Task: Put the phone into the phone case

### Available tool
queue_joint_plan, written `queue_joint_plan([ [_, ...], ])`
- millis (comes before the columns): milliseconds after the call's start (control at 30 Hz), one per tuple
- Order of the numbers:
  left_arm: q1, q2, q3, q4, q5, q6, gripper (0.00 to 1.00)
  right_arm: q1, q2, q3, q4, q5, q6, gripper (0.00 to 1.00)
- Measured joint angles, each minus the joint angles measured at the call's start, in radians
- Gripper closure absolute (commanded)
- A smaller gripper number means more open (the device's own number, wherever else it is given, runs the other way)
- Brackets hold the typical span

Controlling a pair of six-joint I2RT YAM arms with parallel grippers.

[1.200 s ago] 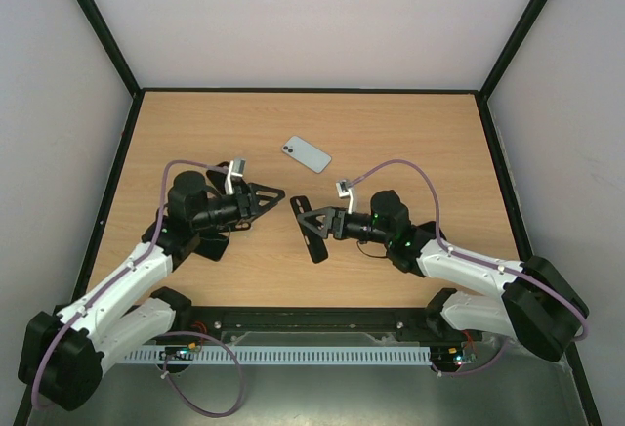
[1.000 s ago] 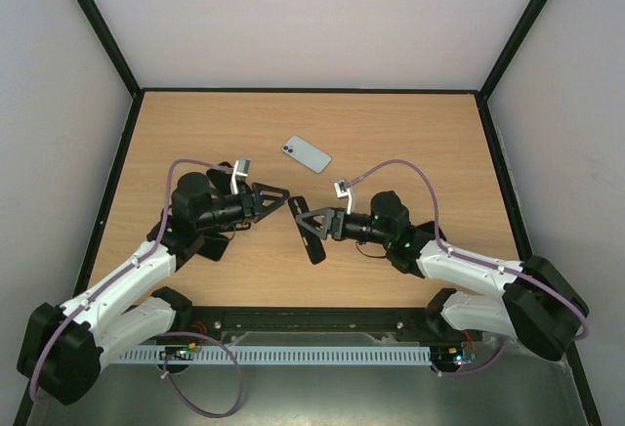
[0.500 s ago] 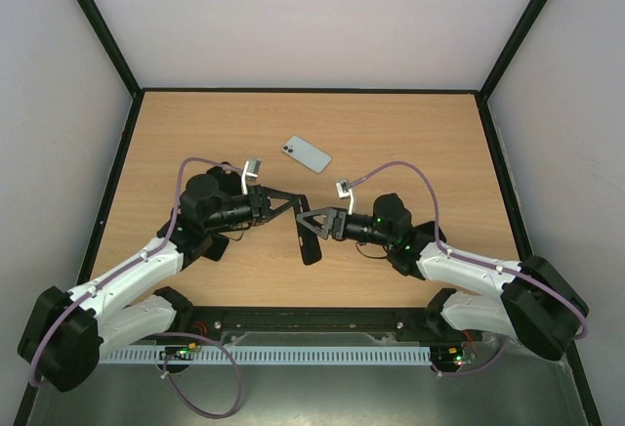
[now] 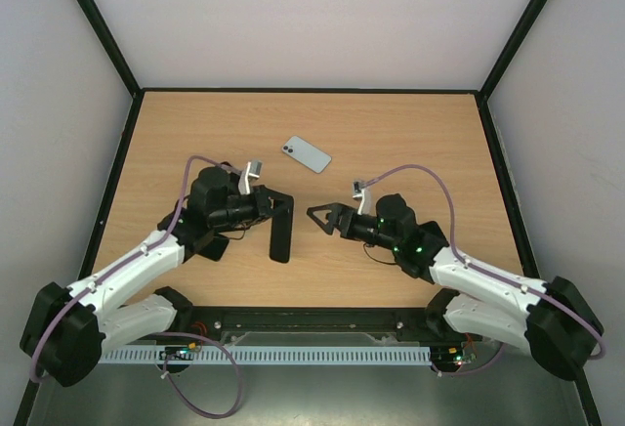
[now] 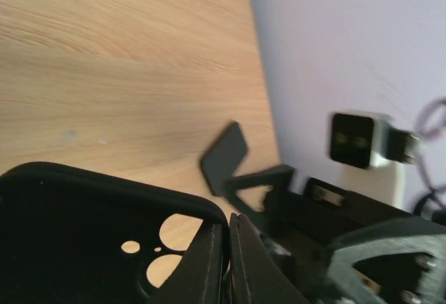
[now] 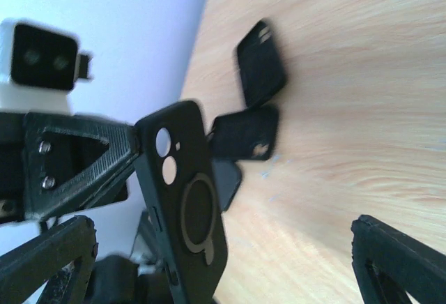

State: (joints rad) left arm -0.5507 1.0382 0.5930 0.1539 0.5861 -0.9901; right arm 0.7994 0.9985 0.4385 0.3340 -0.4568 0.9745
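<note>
Starting at your left, the left gripper (image 4: pixel 280 199) is clamped on the camera-hole end of one of the black phone cases (image 4: pixel 281 235). The one pale phone (image 4: pixel 307 153) lies flat on the table (image 4: pixel 195 133) farther back, apart from both arms. On your right, the right gripper (image 4: pixel 316 221) is spread wide near the case, holding nothing.

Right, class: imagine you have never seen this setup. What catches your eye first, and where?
The black phone case, pinched by the left claw near the middle of the table, stands out first. The right claw faces it, open and empty. Beyond them the pale phone lies alone on the wood.
</note>
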Motion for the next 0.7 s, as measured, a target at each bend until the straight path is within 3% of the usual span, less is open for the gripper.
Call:
queue_joint_plan([
  [133, -0.001, 0.061, 0.088, -0.162, -0.131, 0.095, 0.97, 0.000, -0.067, 0.076, -0.270, 0.215, 0.048, 0.02],
  [367, -0.012, 0.190, 0.101, -0.264, -0.280, 0.138, 0.97, -0.013, -0.049, 0.234, -0.736, 0.600, 0.207, 0.03],
  [600, -0.054, 0.348, 0.101, -0.225, -0.304, 0.118, 0.97, -0.152, 0.077, 0.259, -0.968, 0.736, 0.306, 0.10],
  [700, -0.085, 0.405, 0.099, -0.185, -0.297, 0.099, 0.91, -0.224, 0.155, 0.259, -1.036, 0.755, 0.343, 0.11],
])
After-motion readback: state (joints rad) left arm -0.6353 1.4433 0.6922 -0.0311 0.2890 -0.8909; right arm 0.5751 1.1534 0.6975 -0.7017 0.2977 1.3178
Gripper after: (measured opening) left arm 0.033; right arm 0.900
